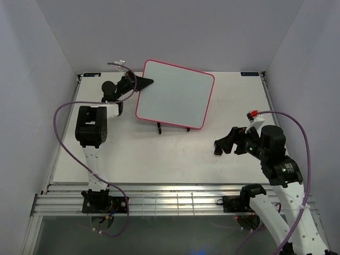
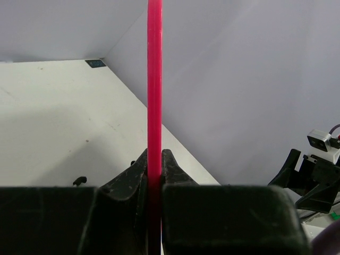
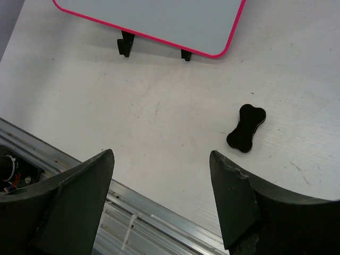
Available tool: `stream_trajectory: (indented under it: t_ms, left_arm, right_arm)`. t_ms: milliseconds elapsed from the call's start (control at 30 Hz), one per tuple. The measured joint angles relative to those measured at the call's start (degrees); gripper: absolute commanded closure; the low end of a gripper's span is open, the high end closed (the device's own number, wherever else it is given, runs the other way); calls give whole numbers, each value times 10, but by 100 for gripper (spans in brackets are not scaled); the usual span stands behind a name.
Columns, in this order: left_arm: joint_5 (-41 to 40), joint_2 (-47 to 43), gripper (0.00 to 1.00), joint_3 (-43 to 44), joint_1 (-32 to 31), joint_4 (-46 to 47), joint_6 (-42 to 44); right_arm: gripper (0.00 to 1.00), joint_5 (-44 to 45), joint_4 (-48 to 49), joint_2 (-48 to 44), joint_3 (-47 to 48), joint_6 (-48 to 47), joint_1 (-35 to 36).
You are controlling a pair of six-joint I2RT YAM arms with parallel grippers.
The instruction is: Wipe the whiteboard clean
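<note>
I read the whiteboard [image 1: 175, 94] as clean. Its whole face shows blank inside the pink-red frame [image 2: 154, 79], and I find no writing on it in the top or right wrist view. So I judge the wiping done, with only the letting go and tidying left. The board sits propped at a slant on the table [image 1: 133, 154], with two black stand feet [image 3: 126, 42] poking out under its lower edge. My left gripper [image 1: 141, 82] is clamped on the frame at the board's upper left edge, and the left wrist view shows the pink rim pinched between both fingers. My right gripper [image 3: 160, 159] hangs off the board's lower right corner on the near side, jaws spread wide with nothing between them. The black bone-shaped eraser [image 3: 246, 127] lies flat on the table nearer than the board's lower right corner, apart from the board and from my fingers. I count one whiteboard, one eraser, two stand feet and two grippers.
</note>
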Motion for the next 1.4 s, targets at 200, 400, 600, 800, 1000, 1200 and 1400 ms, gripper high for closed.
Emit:
stream_trajectory:
  t_ms: [200, 400, 600, 800, 1000, 1200, 1400]
  left_arm:
    - [0, 22, 100, 8, 7, -1, -14]
    - [-15, 26, 100, 12, 3, 1, -25]
    - [-46, 26, 100, 19, 3, 0, -39]
    - [-56, 27, 100, 55, 4, 3, -43]
    - [-49, 33, 100, 55, 7, 9, -43]
    - [-36, 37, 100, 39, 9, 8, -35]
    - [-33, 49, 100, 39, 10, 7, -26]
  right_arm:
    - [22, -13, 4, 6, -8, -5, 0]
    - [22, -21, 7, 9, -8, -12, 0]
    - [22, -32, 8, 15, -8, -15, 0]
    - [22, -39, 8, 17, -8, -18, 0]
    - [22, -44, 7, 17, -8, -27, 0]
    - [22, -56, 7, 23, -8, -28, 0]
    - [22, -65, 8, 24, -8, -30, 0]
